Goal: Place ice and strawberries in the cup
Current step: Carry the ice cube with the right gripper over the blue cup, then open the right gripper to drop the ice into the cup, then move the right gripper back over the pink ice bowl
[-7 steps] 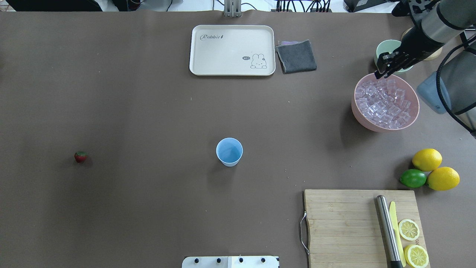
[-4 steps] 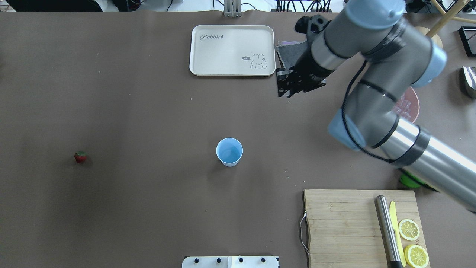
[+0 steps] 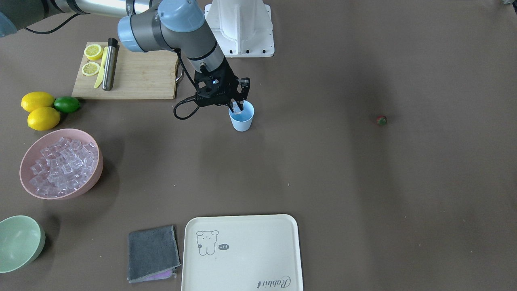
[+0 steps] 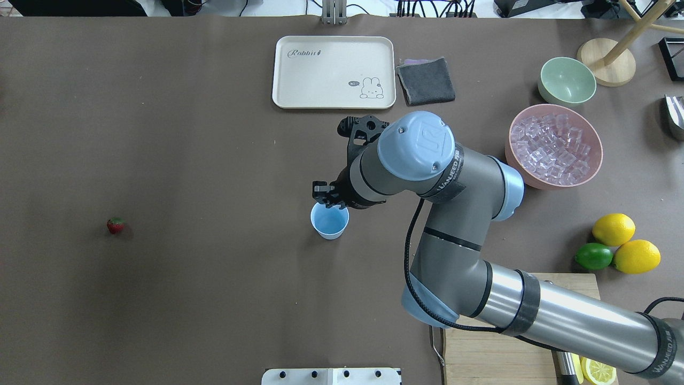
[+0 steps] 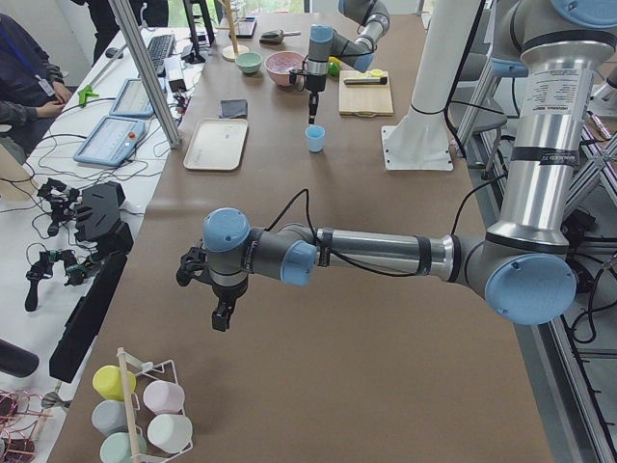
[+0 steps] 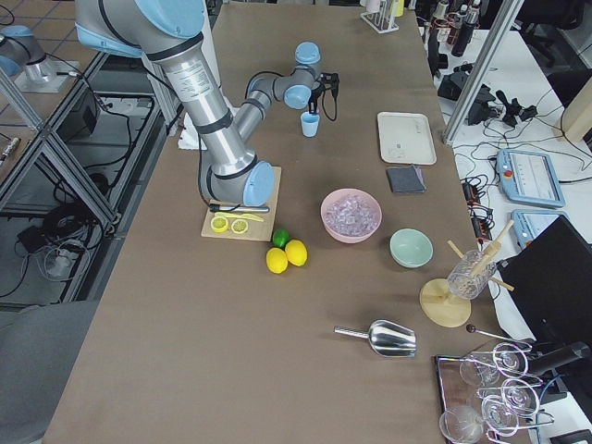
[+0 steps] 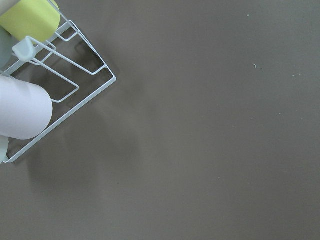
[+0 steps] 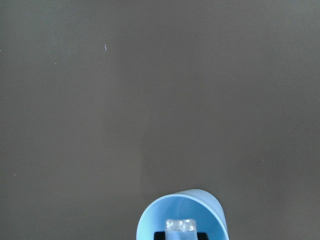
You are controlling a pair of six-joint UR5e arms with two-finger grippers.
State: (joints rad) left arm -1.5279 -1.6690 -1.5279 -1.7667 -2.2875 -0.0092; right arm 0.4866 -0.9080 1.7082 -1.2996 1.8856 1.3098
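Note:
The light blue cup (image 4: 329, 223) stands upright mid-table and also shows in the front view (image 3: 241, 120). My right gripper (image 3: 236, 106) hangs over the cup's mouth, shut on one clear ice cube (image 8: 181, 225), which sits just inside the rim in the right wrist view. The rest of the ice (image 4: 554, 148) fills the pink bowl (image 4: 534, 181) at the right. The strawberry (image 4: 116, 225) lies alone far to the left. My left gripper (image 5: 222, 318) shows only in the exterior left view, far from the cup; I cannot tell whether it is open or shut.
A cream tray (image 4: 334, 72), a grey cloth (image 4: 426, 80) and a pale green bowl (image 4: 567, 80) lie at the back. Two lemons (image 4: 613, 229) and a lime (image 4: 593, 256) sit right. A cutting board (image 3: 133, 76) carries a knife and lemon halves. A wire cup rack (image 7: 60, 85) shows under the left wrist.
My right arm has swung from the pink ice bowl leftward across the table and now holds an ice cube over the cup. Cup and strawberry have not moved.

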